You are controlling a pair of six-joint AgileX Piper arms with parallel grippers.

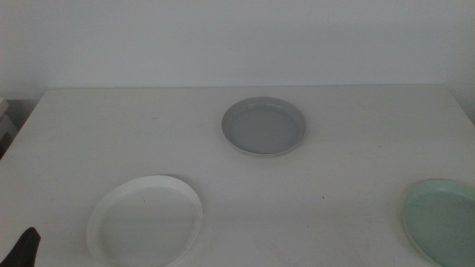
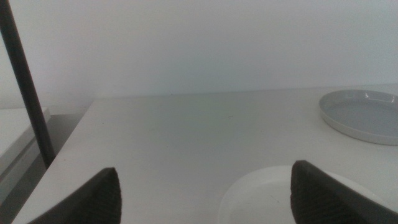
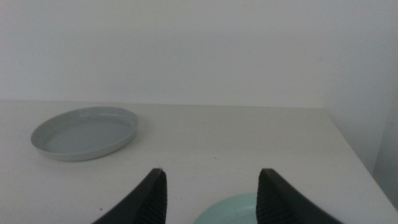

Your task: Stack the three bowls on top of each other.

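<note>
The grey bowl (image 1: 264, 126) is sitting upright toward the back middle of the white worktop (image 1: 111, 141), well apart from the other two. The white bowl (image 1: 145, 222) is lying at the front left, and the pale mint green bowl (image 1: 443, 221) is resting at the front right, partly cut off by the picture's edge. None of the three is touching another.

The left tool (image 2: 205, 193) is hanging well above the worktop, on the near side of the white bowl, with its jaws spread wide apart, gripping nothing. The right tool (image 3: 211, 194) is hovering high above the worktop, short of the green bowl, its jaws also standing apart and empty. A dark pole (image 2: 25, 81) is standing beside the worktop's left edge.
</note>
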